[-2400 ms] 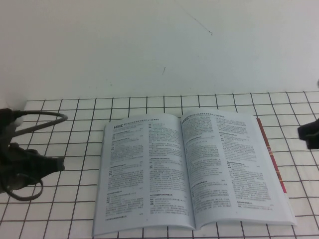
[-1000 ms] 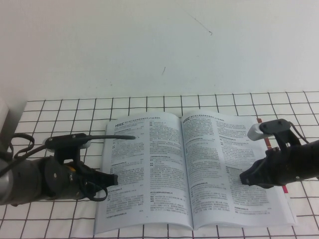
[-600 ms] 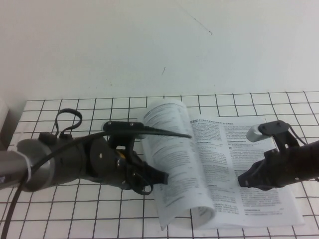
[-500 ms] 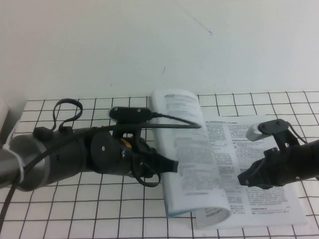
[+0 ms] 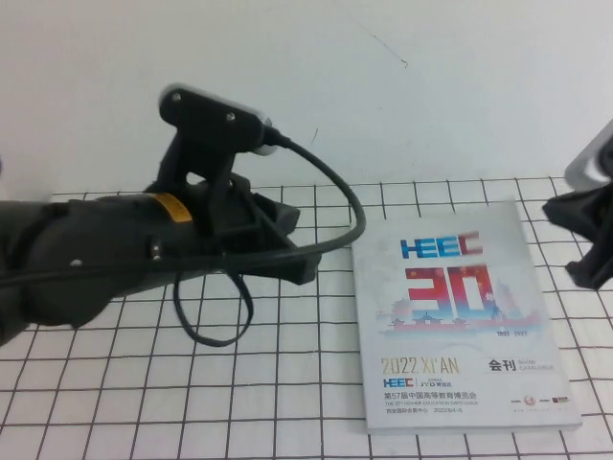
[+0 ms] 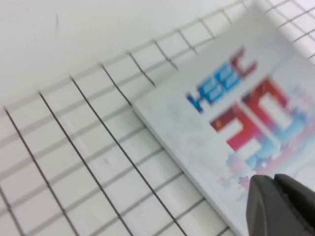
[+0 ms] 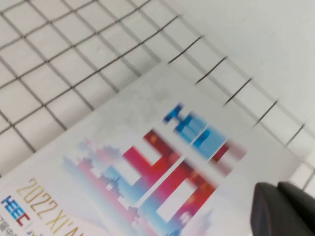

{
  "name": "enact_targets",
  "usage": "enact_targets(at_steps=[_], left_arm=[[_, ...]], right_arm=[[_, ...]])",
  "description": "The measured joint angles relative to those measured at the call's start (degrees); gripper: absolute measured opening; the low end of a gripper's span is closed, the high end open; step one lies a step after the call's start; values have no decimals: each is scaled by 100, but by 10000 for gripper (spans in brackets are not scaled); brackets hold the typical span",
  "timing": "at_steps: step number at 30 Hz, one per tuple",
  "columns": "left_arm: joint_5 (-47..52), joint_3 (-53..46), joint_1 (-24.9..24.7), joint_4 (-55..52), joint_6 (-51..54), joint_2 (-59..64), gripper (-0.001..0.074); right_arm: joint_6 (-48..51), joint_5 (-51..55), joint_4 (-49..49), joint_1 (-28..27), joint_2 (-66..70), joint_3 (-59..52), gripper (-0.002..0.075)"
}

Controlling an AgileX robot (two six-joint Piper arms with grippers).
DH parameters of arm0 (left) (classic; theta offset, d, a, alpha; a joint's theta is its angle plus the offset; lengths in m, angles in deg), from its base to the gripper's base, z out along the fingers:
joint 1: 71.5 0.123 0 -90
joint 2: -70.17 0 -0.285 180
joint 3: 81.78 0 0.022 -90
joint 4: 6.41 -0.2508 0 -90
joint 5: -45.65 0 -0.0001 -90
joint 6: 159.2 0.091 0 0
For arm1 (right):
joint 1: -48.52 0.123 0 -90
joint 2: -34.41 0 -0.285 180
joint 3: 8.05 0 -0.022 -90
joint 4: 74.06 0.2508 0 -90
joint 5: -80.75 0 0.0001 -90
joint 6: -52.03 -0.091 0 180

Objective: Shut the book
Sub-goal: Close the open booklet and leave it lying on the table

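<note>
The book (image 5: 460, 326) lies closed and flat on the right part of the grid mat (image 5: 115, 383), its white cover with blue "HEEC" and a red "30" facing up. My left gripper (image 5: 306, 269) is raised above the mat just left of the book's upper left corner, fingers shut with nothing held. The left wrist view shows the book (image 6: 236, 108) below the left gripper (image 6: 272, 181). My right gripper (image 5: 578, 271) hovers at the book's right edge, shut and holding nothing. Its wrist view looks down on the book (image 7: 147, 162) under the right gripper (image 7: 276, 189).
The left arm's body and its black cable loop (image 5: 215, 321) hang over the left and middle of the mat. A bare white surface (image 5: 383, 86) stretches behind the mat.
The left arm swept the left half of the book over onto the right half, so the book is now closed, cover up. The left arm has risen; the right gripper pulled back to the right.
</note>
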State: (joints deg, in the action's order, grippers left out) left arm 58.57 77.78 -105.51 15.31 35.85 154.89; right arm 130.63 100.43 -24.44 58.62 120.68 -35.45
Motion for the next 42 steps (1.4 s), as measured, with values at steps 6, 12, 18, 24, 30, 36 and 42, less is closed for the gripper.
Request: enact_targets(at_steps=[6,12,18,24,30,36,42], left_arm=[[787,0,502,-889,-103,-981,-4],[1753,-36,1440,-1627,-692,-1889,-4],[1661,-571,1890,-1885,-822,-2947,-4],[1042,-1894,1909,-1910,-871,-4340,-4],[706,-3220,1909,-1871,-905,-5624,-4],[605,-4076,1909,-1758,-940,-6538,-4],[484,-4421,1909,-1758,-940,-6638,-4]], right_arm=[[-683,427,-442,-352,-1270,0,-3],[-2065,1262,-2159,-616,-2308,0,-3],[-4586,2363,-4656,-695,-2997,-36,-3],[-5695,2411,-5538,-695,-3730,-580,-3],[-5983,2110,-5481,-695,-4883,-1394,-3],[-6044,1997,-4919,-695,-6290,-2328,-3],[-6132,1943,-4659,-695,-7095,-2971,-3]])
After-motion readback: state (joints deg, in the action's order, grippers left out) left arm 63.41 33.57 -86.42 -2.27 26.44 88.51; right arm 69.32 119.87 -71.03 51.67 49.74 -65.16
